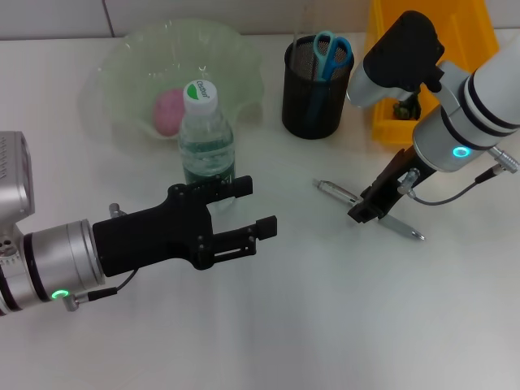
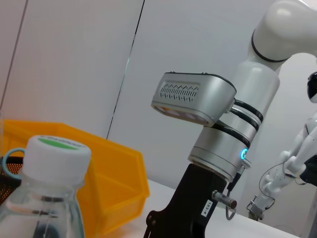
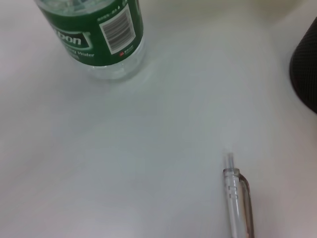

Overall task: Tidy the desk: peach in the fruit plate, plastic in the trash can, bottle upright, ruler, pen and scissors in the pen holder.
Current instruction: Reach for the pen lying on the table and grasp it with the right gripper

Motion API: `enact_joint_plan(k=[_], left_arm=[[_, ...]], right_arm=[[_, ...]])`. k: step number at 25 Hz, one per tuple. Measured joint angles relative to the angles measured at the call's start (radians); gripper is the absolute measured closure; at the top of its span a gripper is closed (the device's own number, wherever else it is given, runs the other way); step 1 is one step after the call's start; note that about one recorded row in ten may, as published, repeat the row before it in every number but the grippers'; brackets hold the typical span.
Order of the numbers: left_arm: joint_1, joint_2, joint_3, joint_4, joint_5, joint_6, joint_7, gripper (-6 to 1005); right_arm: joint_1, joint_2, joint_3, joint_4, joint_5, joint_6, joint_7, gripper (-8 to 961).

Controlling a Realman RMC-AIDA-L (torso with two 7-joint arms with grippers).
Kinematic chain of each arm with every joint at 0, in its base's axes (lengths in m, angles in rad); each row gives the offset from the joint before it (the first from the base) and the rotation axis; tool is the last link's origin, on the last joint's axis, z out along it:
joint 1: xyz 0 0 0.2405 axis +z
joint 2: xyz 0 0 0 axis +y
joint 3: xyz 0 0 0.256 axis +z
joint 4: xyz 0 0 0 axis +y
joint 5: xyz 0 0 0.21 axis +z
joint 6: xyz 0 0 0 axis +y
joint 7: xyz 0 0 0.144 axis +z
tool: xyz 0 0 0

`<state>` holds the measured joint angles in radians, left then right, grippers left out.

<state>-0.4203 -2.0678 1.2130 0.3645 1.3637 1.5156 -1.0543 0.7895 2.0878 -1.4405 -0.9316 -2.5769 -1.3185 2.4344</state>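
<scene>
We see a big white desk (image 1: pixel 268 325) from above. At the back of it sits a wide, see-through fruit plate (image 1: pixel 236 65), and the pink peach (image 1: pixel 169 111) lies inside it. To the right at the back is a yellow bin (image 1: pixel 479 32).

Our left arm reaches in low from the left side. Its left gripper (image 1: pixel 253 208) is black, and its two fingers are spread apart with nothing between them. It sits just in front of the bottle (image 1: pixel 206 138).

Our right arm comes in from the right. Its right gripper (image 1: pixel 363 210) points down right over the pen (image 1: pixel 337 192). Its fingers are partly open, but we cannot tell if they touch the pen.

The bottle stands upright with its white and green cap on, just in front of the fruit plate. The black mesh pen holder (image 1: pixel 315 101) stands to the right of the plate, next to the yellow bin. The blue scissors (image 1: pixel 331 54) stick up out of it, handles on top.

The pen lies flat on the desk, in front of the pen holder and off to the right of the bottle.
</scene>
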Motion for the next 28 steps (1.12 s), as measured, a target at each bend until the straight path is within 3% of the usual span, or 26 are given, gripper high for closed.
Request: enact_joint_plan(k=[28], left_arm=[[0.011, -0.001, 0.0, 0.001, 0.0, 0.015, 0.001, 244]], right_arm=[[0.013, -0.002, -0.021, 0.024, -0.006, -0.005, -0.003, 735]])
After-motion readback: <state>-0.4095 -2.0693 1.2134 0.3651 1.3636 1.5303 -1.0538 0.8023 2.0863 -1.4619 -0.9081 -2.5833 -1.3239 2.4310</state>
